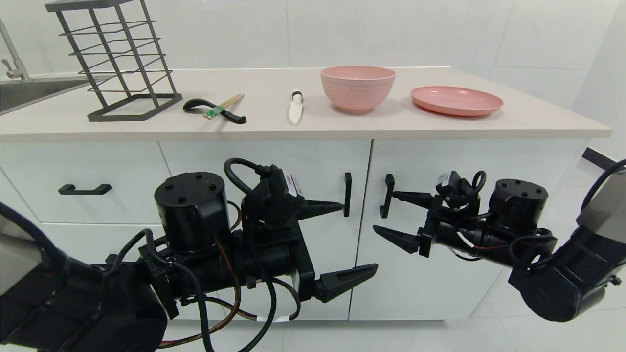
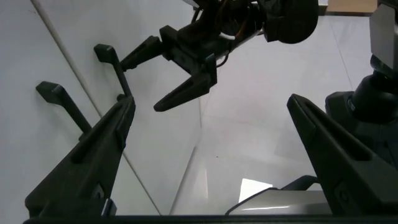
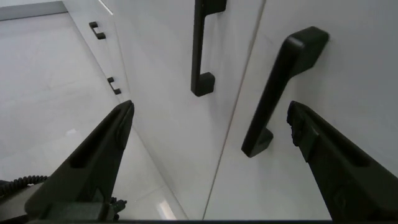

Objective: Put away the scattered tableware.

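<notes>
- Left claw (image 1: 359,236) and right claw (image 1: 384,211) are both gaping wide, holding nothing.
- Well above them on the counter (image 1: 274,93), a round pink bowl (image 1: 358,88) is sitting upright beside a shallow pink plate (image 1: 456,100).

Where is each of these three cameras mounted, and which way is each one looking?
Head view: on the robot's head, looking forward and down at the counter and cabinet doors; both arms show, with the left gripper and right gripper.
Left wrist view: on the left wrist, looking past its open fingers toward the doors and the right gripper.
Right wrist view: on the right wrist, facing the door handles between its open fingers.
Shared: all three show the handles.
</notes>
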`<state>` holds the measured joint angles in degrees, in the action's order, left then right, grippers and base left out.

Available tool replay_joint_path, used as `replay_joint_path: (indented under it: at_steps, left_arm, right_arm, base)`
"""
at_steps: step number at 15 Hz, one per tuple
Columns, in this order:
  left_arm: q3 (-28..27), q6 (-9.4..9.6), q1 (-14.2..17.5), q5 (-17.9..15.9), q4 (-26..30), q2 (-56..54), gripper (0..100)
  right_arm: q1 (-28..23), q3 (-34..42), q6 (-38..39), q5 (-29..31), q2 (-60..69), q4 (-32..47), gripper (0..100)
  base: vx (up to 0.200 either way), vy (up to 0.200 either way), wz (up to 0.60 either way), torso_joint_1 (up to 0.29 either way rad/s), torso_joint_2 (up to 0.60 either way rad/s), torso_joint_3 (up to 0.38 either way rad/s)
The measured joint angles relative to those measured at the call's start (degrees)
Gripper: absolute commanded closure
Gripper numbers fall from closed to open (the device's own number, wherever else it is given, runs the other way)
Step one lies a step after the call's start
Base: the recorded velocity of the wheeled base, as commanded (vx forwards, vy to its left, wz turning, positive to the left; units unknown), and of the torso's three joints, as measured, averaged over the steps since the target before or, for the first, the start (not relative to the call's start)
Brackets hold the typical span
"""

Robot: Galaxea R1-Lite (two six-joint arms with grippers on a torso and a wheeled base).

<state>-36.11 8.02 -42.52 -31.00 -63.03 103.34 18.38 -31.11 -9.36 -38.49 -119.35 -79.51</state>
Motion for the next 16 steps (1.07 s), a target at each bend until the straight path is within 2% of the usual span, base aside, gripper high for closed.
replay_joint_path:
  at_steps: [2, 4, 6, 9, 12, 16]
  left_arm:
    - [-0.3, -0.09, -0.1, 0.2, -0.8, 0.5, 0]
    - [-0.6, -0.28, 0.0, 2.0, -1.1, 0.9, 0]
    - [-1.2, -1.05, 0.0, 4.0, -1.2, 1.4, 0]
    - [-3.2, -2.58, 0.0, 5.1, -1.2, 2.2, 0]
    - [-5.6, -2.88, 0.0, 6.6, -1.2, 3.9, 0]
    - [-10.1, -2.85, -0.1, 6.6, -1.3, 7.4, 0]
  right_arm:
    - [0.1, -1.2, 0.0, 0.0, -0.9, -0.1, 0]
    - [0.3, -2.1, 0.0, -0.2, -1.5, -0.2, 0]
    - [0.4, -2.7, -0.1, -1.4, -2.1, -0.4, 0]
    - [1.0, -4.0, 0.0, -2.4, -3.3, -2.4, 0]
    - [0.9, -4.0, 0.1, -7.7, -4.5, -5.3, 0]
    - [0.9, 2.2, 0.2, -12.8, -4.0, -9.3, 0]
  base:
    - [0.0, 0.0, 0.0, 0.0, 0.0, 0.0]
    - [0.0, 0.0, 0.0, 0.0, 0.0, 0.0]
    - [0.0, 0.0, 0.0, 0.0, 0.0, 0.0]
    - [0.0, 0.0, 0.0, 0.0, 0.0, 0.0]
    - [0.0, 0.0, 0.0, 0.0, 0.0, 0.0]
    - [0.0, 0.0, 0.0, 0.0, 0.0, 0.0]
